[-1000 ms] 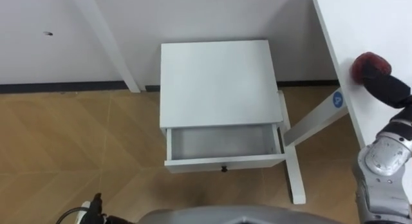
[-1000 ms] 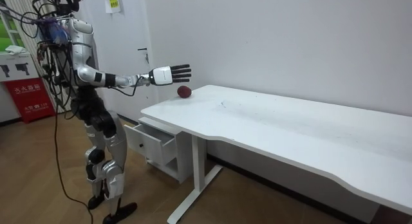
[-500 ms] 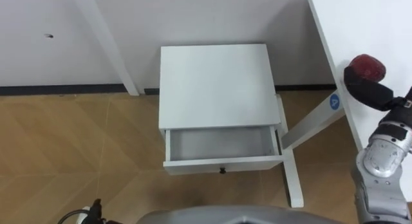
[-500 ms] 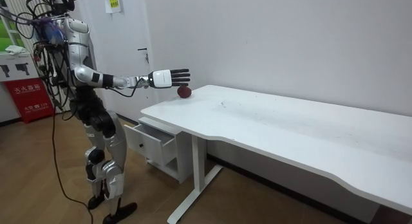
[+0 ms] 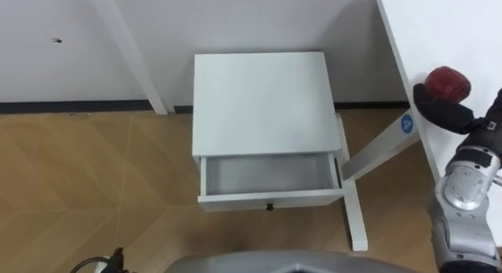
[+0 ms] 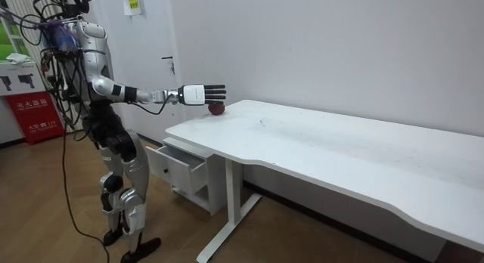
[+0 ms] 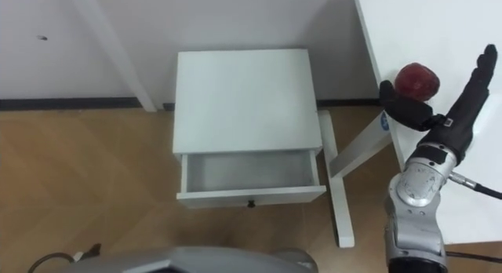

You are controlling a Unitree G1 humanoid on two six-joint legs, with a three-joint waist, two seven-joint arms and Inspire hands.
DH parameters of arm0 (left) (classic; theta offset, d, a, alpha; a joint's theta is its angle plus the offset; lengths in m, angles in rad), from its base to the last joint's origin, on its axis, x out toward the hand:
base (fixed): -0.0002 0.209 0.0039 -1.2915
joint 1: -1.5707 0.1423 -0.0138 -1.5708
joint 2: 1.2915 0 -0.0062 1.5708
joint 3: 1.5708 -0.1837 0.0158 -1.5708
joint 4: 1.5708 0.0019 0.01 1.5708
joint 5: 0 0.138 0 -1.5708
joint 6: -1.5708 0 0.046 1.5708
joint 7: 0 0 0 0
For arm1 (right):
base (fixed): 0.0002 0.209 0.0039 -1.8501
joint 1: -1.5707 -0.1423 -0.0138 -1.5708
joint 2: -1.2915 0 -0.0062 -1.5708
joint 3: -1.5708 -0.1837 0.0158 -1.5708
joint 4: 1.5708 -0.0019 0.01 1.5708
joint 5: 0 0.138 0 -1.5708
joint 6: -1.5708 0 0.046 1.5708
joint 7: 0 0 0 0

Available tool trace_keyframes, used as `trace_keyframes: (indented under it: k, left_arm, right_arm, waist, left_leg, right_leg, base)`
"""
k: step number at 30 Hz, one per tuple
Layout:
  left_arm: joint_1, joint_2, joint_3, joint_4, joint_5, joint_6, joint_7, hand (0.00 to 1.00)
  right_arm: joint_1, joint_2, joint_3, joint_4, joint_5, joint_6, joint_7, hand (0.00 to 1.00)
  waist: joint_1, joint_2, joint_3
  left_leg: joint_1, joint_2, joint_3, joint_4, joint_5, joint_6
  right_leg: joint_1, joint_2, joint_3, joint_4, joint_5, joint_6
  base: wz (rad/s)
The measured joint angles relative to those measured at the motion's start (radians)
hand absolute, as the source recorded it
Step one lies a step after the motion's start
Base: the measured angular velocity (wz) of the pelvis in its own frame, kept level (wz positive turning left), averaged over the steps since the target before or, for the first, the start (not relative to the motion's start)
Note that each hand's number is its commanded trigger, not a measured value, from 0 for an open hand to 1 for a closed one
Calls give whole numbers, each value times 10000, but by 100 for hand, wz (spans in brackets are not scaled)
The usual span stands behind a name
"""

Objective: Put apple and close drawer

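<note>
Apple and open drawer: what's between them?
Right eye view: the right robot hand, its thumb by the apple, the desk edge, then the desk's slanted white leg.

Right arm reaches out straight, nearly level — the right hand (image 7: 457, 108) is flat, fingers straight, thumb spread.

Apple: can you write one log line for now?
right robot hand open beside apple | apple on desk edge | drawer open, empty

Right hand (image 7: 459, 108) beside apple (image 7: 416, 81), fingers (image 7: 485, 60) straight, drawer (image 7: 249, 172) pulled out
</note>
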Motion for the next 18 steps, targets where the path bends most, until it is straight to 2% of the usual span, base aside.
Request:
trace_keyframes:
  k: [7, 10, 13, 16, 18]
  left_arm:
    - [33, -10, 225, 70, 395, 63, -353, 0]
    - [37, -10, 420, 46, 994, 278, -612, 0]
    - [65, -14, 421, 1, 1085, 410, -708, 0]
    - [165, -12, 438, -193, 1086, 495, -710, 0]
    - [225, -11, 439, -427, 1069, 523, -710, 0]
  right_arm:
    - [-267, -203, -17, 192, 163, 39, 276, 0]
    - [-342, -204, -227, 200, 160, 184, 476, 0]
    - [-351, -207, -348, 204, 174, 338, 582, 0]
    - [-618, -326, -368, 573, 522, 478, 679, 0]
    - [-846, -582, -364, 909, 640, 680, 902, 0]
  waist:
    - [19, -46, -6]
    - [12, -79, -27]
    - [22, -91, -35]
    - [12, -135, -43]
    - [29, -190, -41]
  left_leg:
    - [18, 8, -22, 40, 0, 0]
    - [1, 12, -56, 40, 0, 0]
    - [4, 13, -78, 39, 0, -1]
    - [12, 12, -89, 45, 0, -1]
    - [21, 9, -89, 51, 1, -1]
  right_leg:
    - [66, -3, -51, 0, 3, -4]
    - [72, -4, -124, 0, 3, -4]
    - [81, -4, -143, 0, 3, -4]
    - [85, -6, -153, 0, 3, -4]
    - [92, -10, -157, 0, 3, -4]
  base:
    - [1]
    - [4]
    - [1]
    - [0]
    - [0]
